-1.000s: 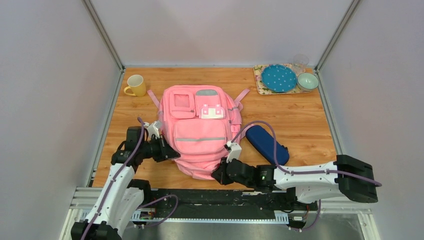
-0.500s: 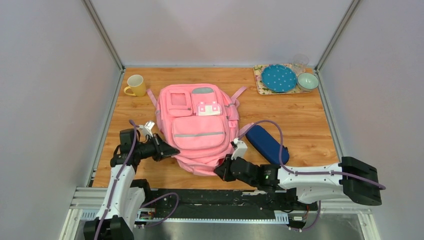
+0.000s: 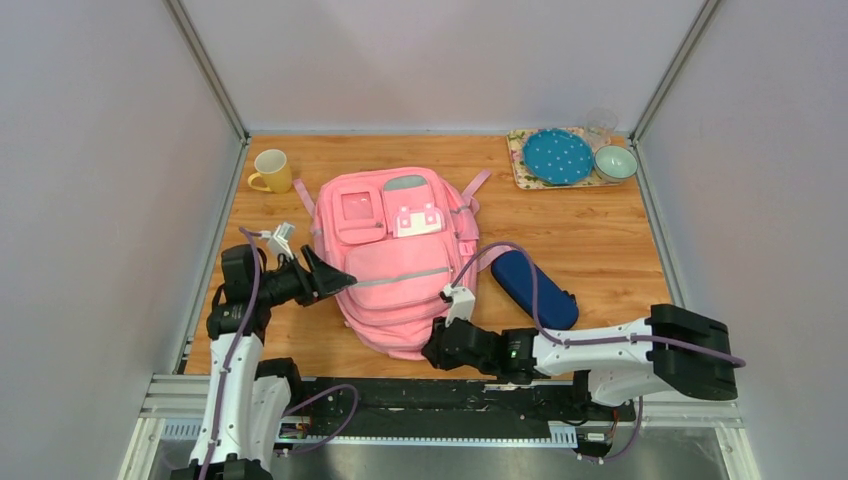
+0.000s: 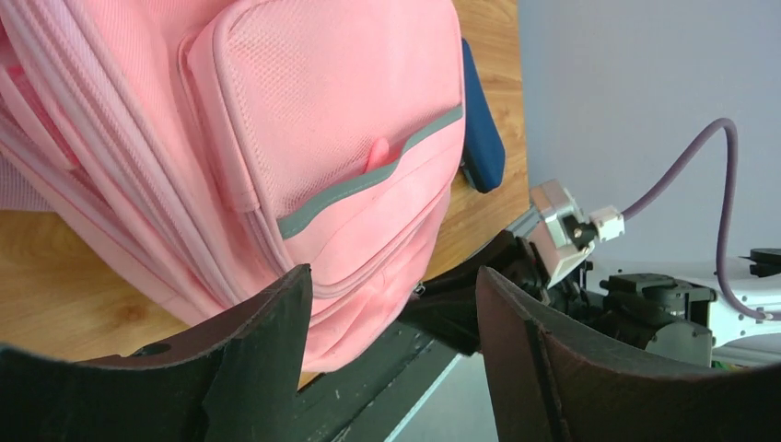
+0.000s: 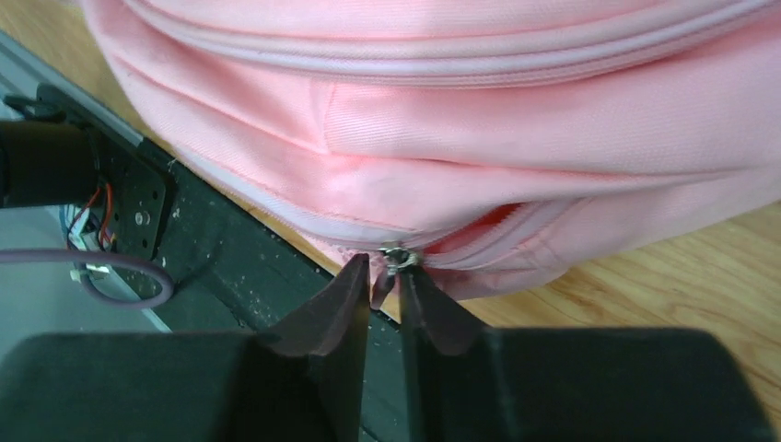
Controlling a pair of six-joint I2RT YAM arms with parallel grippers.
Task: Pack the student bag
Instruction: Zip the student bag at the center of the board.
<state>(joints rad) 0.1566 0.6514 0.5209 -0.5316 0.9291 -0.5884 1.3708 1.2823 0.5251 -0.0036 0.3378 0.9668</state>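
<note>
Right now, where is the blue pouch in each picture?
Top view: the blue pouch lies right of the pink backpack.
Left wrist view: its dark end peeks out past the backpack's edge, upper middle.
Right wrist view: not in it.
Shared landmark: the pink backpack, seen in all three.

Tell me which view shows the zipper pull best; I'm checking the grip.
Right wrist: the zipper pull, close up, between the opening fingertips of the right end effector at the edge of the student bag. Top external hides it behind that arm; left wrist doesn't resolve it.
</note>
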